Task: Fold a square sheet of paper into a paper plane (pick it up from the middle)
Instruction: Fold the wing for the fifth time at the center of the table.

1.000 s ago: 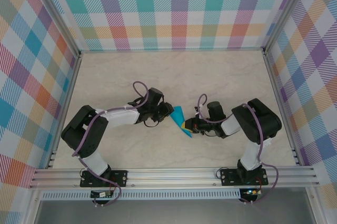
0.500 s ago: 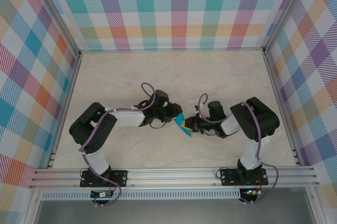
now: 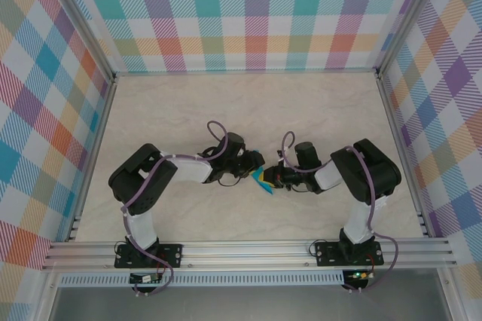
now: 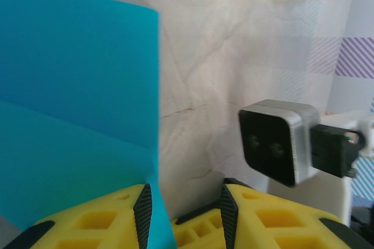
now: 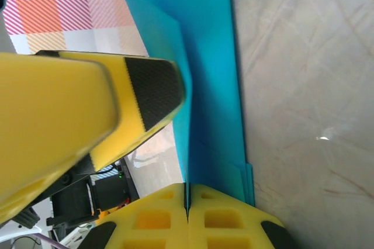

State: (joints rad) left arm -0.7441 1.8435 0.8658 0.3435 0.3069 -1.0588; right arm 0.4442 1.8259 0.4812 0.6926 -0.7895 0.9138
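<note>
While pinched in right end effector [image 5: 188, 197], folded teal paper [image 5: 210, 56]

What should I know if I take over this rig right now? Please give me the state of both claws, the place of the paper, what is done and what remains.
Right claw: shut on the teal paper, holding it on edge between the two arms.
Left claw: open. The paper's edge stands between its fingers, close to one pad, but it has no grip.
Done: the sheet is picked up and folded at least once; layers and a crease show.
Left: the other folds; a narrow, pointed shape is already visible.
Advice: keep the right claw shut until the left one grips, or the paper may drop.
</note>
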